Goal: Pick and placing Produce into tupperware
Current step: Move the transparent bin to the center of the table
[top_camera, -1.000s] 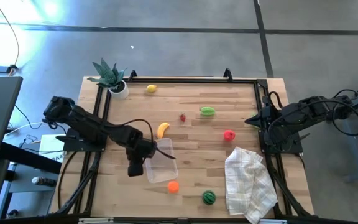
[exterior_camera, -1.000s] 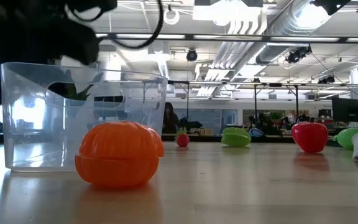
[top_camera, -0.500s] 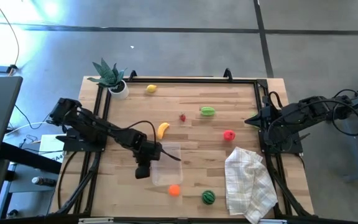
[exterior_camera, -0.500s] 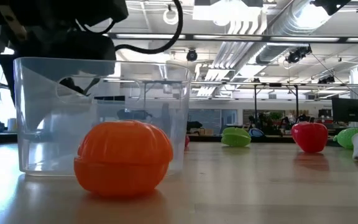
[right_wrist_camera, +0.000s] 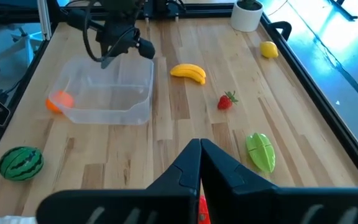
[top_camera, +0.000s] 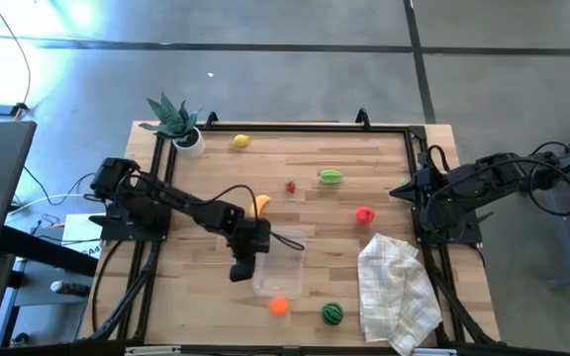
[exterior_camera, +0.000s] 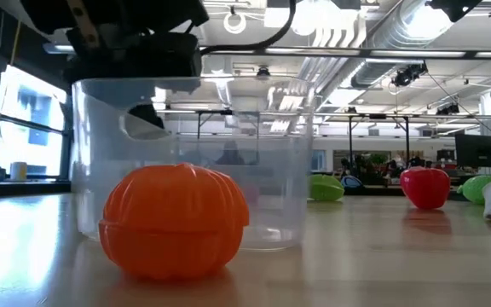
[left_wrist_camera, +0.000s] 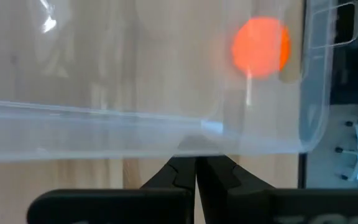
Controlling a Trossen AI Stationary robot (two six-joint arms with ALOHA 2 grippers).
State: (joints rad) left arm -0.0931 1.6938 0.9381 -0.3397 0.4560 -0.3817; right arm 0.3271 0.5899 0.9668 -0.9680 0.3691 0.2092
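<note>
The clear tupperware tub (top_camera: pixel 283 263) stands with its base on the table, left of centre. My left gripper (top_camera: pixel 253 255) is shut and empty against the outside of the tub's left wall. It also shows above the tub in the low view (exterior_camera: pixel 130 51). A toy orange (top_camera: pixel 280 307) lies just near of the tub, with a striped watermelon (top_camera: pixel 332 313) to its right. A banana (top_camera: pixel 259 205), strawberry (top_camera: pixel 291 186), green piece (top_camera: pixel 331 177), red fruit (top_camera: pixel 364 215) and lemon (top_camera: pixel 241 141) lie farther back. My right gripper (right_wrist_camera: pixel 199 149) is shut and empty at the right edge (top_camera: pixel 396 191). My left gripper pushes the tub's wall from outside with its two closed fingers, on the side toward the table's left edge. The fingers come from above, slanting down. The tub stays upright with its base on the table (exterior_camera: pixel 228 243).
A white checked cloth (top_camera: pixel 396 292) lies at the near right. A potted spiky plant (top_camera: pixel 176 124) stands at the far left corner. A black frame (top_camera: pixel 419 148) runs along the table's edges. Bare wood lies between the tub and the cloth.
My left gripper, still shut and empty, pushing against the tub's wall, has moved toward the table's right edge and a little toward the near edge. The tub has slid with it along the table, upright, and now stands right behind the orange.
</note>
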